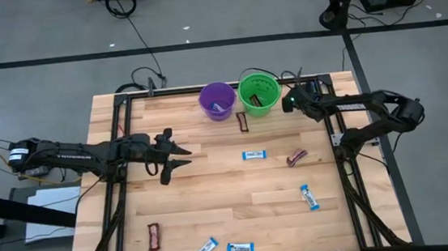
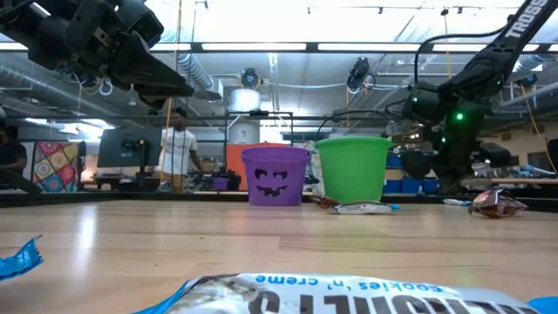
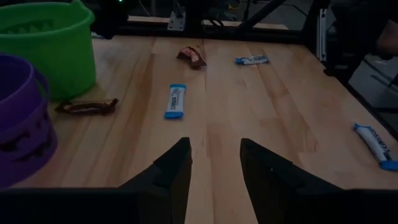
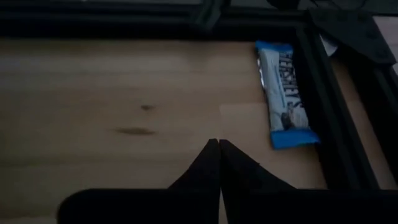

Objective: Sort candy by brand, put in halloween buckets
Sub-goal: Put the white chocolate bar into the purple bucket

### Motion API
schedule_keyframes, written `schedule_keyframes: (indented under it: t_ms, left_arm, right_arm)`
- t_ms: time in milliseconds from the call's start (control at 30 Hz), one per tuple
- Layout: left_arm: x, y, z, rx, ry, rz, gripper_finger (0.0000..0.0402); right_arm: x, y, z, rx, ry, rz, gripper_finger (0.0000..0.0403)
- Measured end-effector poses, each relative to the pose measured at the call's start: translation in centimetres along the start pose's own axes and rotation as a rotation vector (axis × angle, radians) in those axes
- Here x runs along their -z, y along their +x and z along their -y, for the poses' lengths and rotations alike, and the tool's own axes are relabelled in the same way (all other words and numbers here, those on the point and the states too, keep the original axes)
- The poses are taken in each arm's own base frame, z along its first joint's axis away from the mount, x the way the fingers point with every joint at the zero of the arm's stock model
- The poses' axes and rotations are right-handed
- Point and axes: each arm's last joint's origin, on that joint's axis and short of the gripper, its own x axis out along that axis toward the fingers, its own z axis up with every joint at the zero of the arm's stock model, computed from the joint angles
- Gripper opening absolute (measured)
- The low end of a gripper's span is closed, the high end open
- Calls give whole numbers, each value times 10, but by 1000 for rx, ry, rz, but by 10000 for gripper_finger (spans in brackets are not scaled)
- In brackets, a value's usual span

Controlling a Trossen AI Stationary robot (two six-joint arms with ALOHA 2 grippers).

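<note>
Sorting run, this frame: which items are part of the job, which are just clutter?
Job:
- purple bucket, a blue bar inside
- green bucket, a dark bar inside
- blue-and-white bars, loose on the table
- dark brown bars, loose too

Not job:
- floor cables
- person in the room behind
- black stand base

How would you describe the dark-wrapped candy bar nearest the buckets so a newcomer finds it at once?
Start at the green bucket and purple bucket on the wooden table's far edge. Just in front of the gap between them lies the dark brown bar. It is the only loose candy beside the buckets; the other dark ones lie much farther away.
</note>
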Motion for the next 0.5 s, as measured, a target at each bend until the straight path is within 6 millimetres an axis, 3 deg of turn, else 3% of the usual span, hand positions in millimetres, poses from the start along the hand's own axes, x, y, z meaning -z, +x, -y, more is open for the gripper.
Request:
schedule_keyframes:
  t_ms: [367, 500]
  left_arm:
    - [0, 0, 0, 0, 22, -1, 142]
    - [0, 0, 0, -1, 22, -4, 142]
  right_arm:
    - [-7, -4, -8, -84, 81, 61, 5]
    - [-13, -6, -17, -217, 16, 80, 5]
